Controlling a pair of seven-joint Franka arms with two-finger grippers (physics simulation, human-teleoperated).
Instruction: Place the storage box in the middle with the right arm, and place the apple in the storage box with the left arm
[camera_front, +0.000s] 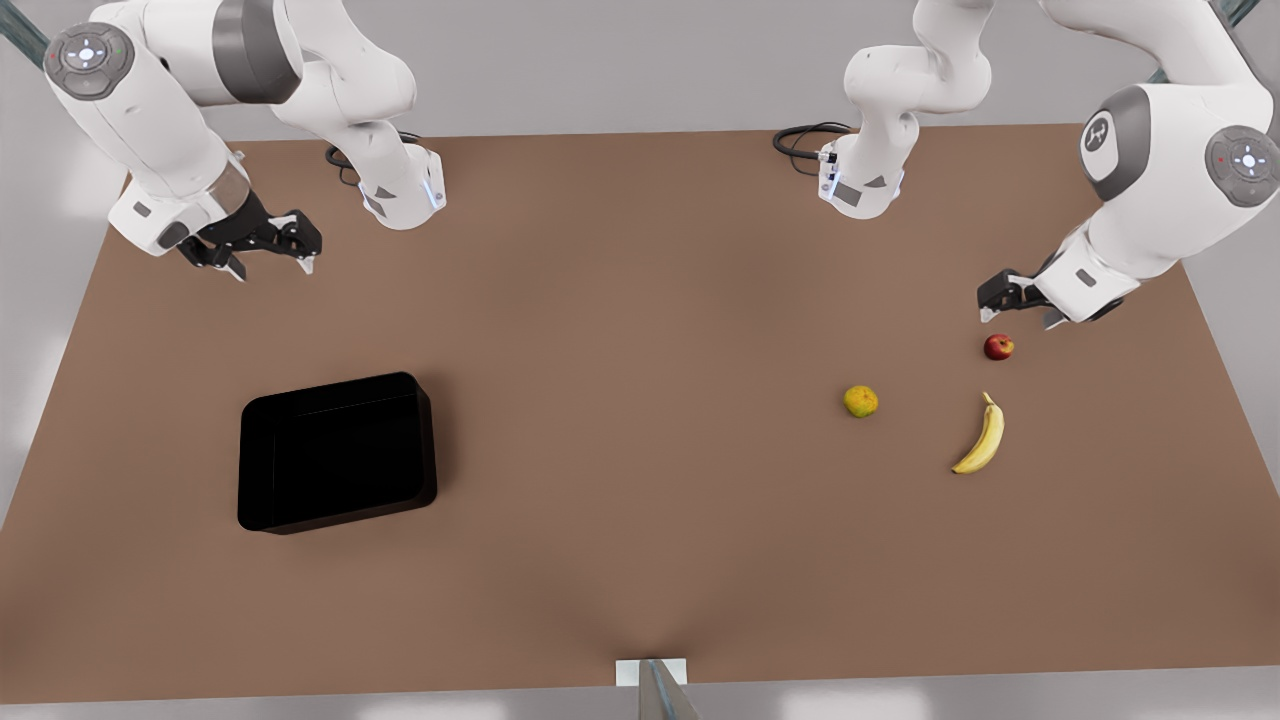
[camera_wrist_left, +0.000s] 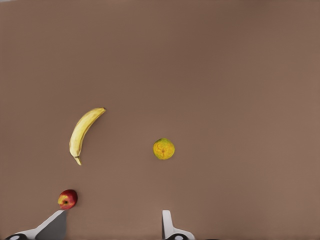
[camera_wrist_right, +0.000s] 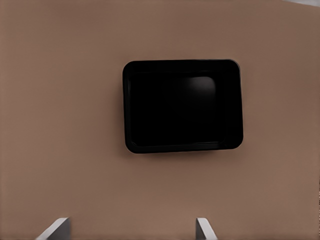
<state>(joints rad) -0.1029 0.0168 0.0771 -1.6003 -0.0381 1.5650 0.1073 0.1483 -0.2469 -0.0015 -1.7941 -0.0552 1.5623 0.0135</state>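
Note:
The black storage box (camera_front: 337, 452) (camera_wrist_right: 183, 106) lies empty on the brown table, toward the front view's left. Well behind it, above the table, my right gripper (camera_front: 272, 262) (camera_wrist_right: 131, 227) hangs open and holds nothing. On the front view's right, the small red apple (camera_front: 998, 347) (camera_wrist_left: 67, 199) rests on the table. My left gripper (camera_front: 1018, 312) (camera_wrist_left: 112, 222) hovers open just behind and above it. In the left wrist view one fingertip (camera_wrist_left: 56, 221) shows close beside the apple.
A yellow-green round fruit (camera_front: 861, 401) (camera_wrist_left: 163, 149) and a yellow banana (camera_front: 983, 438) (camera_wrist_left: 82, 131) lie near the apple. Both arm bases stand at the table's far edge (camera_front: 640, 135). Bare tabletop (camera_front: 640, 380) spans the middle between box and fruits.

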